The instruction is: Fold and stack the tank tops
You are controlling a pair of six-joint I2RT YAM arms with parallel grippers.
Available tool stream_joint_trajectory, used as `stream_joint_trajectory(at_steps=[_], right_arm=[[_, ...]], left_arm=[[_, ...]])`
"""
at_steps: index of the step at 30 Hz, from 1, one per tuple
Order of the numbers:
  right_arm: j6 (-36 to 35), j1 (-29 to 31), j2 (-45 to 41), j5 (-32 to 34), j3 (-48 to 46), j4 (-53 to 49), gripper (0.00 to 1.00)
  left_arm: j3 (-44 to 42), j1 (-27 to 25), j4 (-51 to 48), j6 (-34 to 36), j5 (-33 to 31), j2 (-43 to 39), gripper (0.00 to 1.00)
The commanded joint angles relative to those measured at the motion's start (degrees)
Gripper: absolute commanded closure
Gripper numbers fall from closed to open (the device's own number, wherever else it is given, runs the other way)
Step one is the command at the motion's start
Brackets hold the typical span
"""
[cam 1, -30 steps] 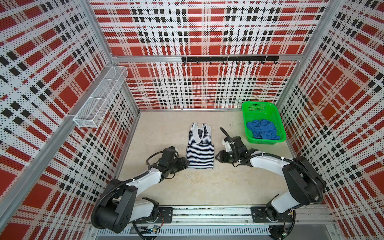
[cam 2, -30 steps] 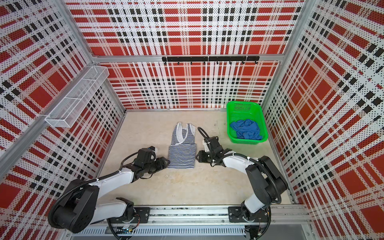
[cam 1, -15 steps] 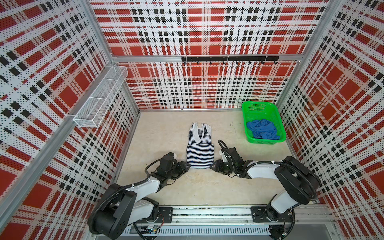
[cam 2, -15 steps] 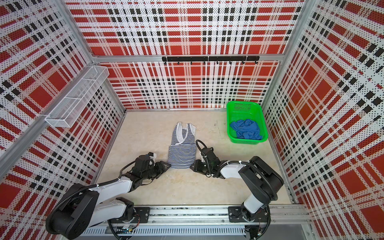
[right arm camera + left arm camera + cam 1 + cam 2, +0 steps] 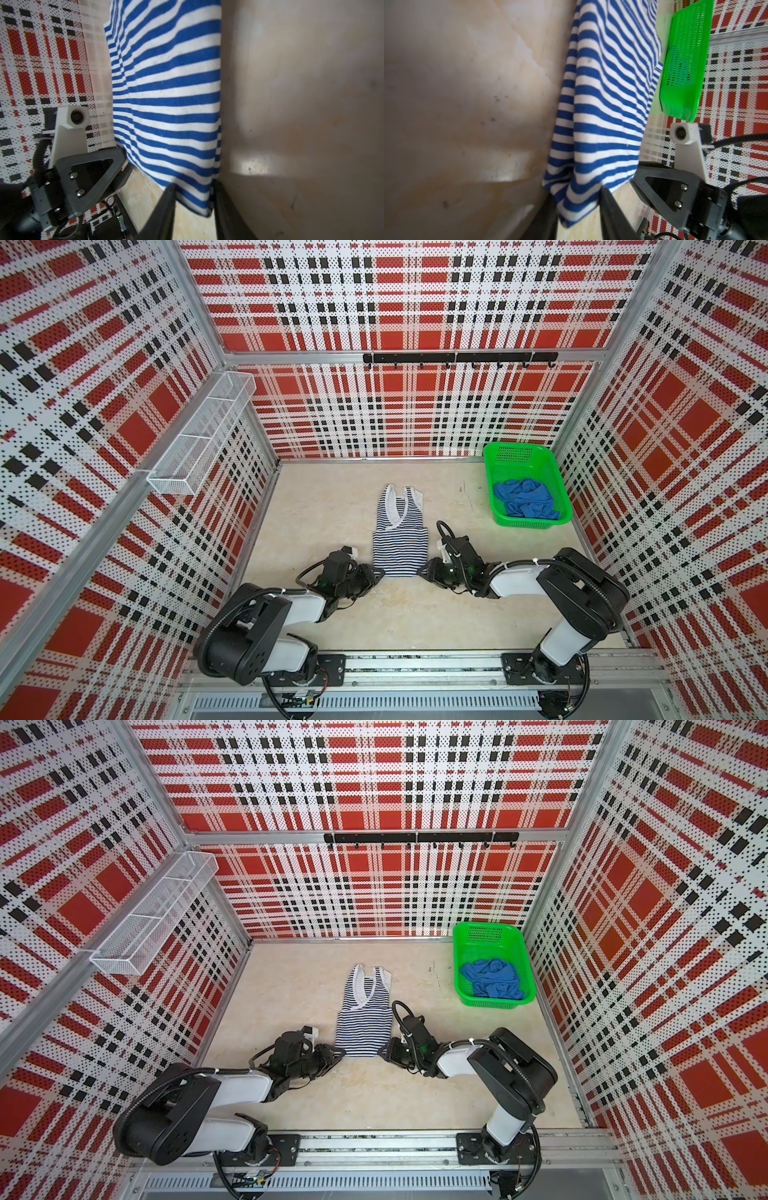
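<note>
The striped tank top (image 5: 399, 543) (image 5: 363, 1027) lies lengthwise on the table, straps toward the back wall. My left gripper (image 5: 376, 572) (image 5: 341, 1051) is at its front-left hem corner and my right gripper (image 5: 422, 570) (image 5: 383, 1049) is at the front-right one. In the left wrist view the striped corner (image 5: 602, 104) fills the narrow gap of the left gripper (image 5: 578, 193) and touches both fingers. The right wrist view shows the same cloth (image 5: 170, 93) caught in the right gripper (image 5: 195, 185). The blue tank top (image 5: 524, 497) (image 5: 492, 978) lies crumpled in the basket.
The green mesh basket (image 5: 515, 448) (image 5: 486, 926) (image 5: 685, 62) stands at the back right against the wall. A white wire rack (image 5: 199, 439) hangs on the left wall. A black hook rail (image 5: 457, 357) runs along the back wall. Plaid walls close three sides.
Both grippers have slid along the striped top's sides toward the front, onto its hem corners. Their jaws have narrowed onto the cloth. The top itself has not shifted.
</note>
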Motion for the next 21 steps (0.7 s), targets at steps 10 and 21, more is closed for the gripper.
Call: stream_joint_trajectory(at_steps=[10, 21], right_arm=[[-2.96, 0.56, -1.64, 1.75, 1.37, -8.35, 1.0], [-16.64, 3.73, -12.35, 7.33, 12.33, -38.94, 1.0]], left_arm=[[-0.27, -1.67, -5.72, 1.03, -3.13, 0.84, 1.0], [5.55, -7.47, -30.33, 2.41, -11.03, -19.2, 1.0]])
